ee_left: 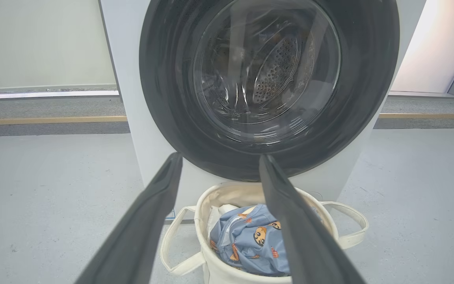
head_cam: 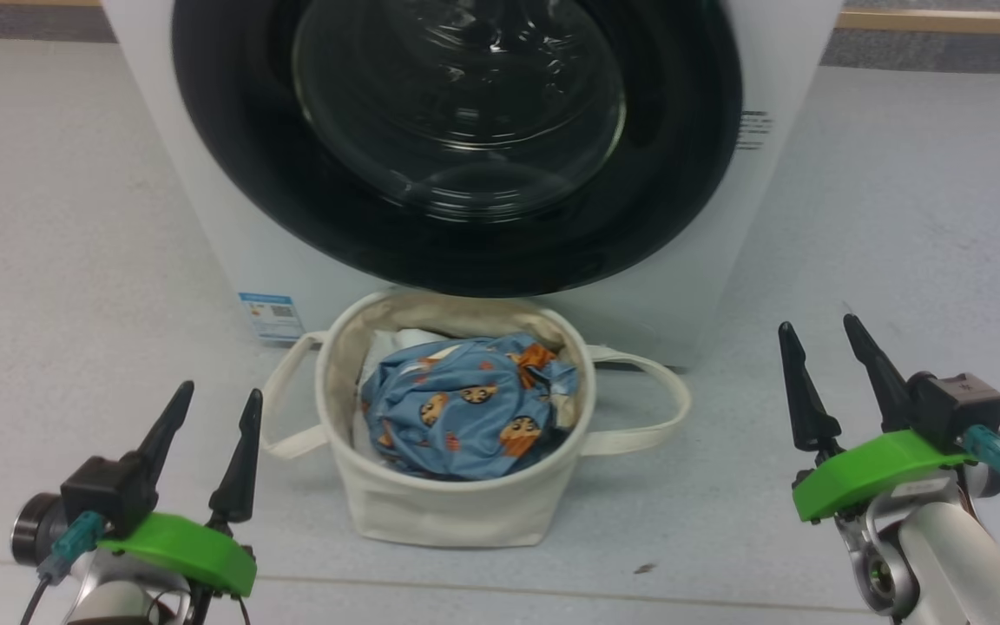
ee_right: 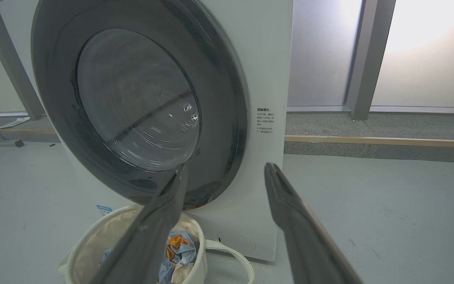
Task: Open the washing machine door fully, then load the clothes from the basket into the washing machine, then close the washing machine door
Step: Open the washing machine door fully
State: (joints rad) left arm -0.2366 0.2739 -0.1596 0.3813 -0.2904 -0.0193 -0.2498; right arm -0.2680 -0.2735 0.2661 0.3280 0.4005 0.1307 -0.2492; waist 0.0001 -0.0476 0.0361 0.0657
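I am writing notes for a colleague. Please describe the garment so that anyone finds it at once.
Find the big white washer with its round black door. On the floor before it stands a small cream basket. The garment lies inside: light blue with orange-brown cartoon faces, unlike the plain white cloth beside it.

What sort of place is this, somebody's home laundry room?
Likely a lab or test hall, not a home: the washing machine stands alone on a wide grey floor, frosted glass panels line the wall behind, and a basket of clothes sits before it.
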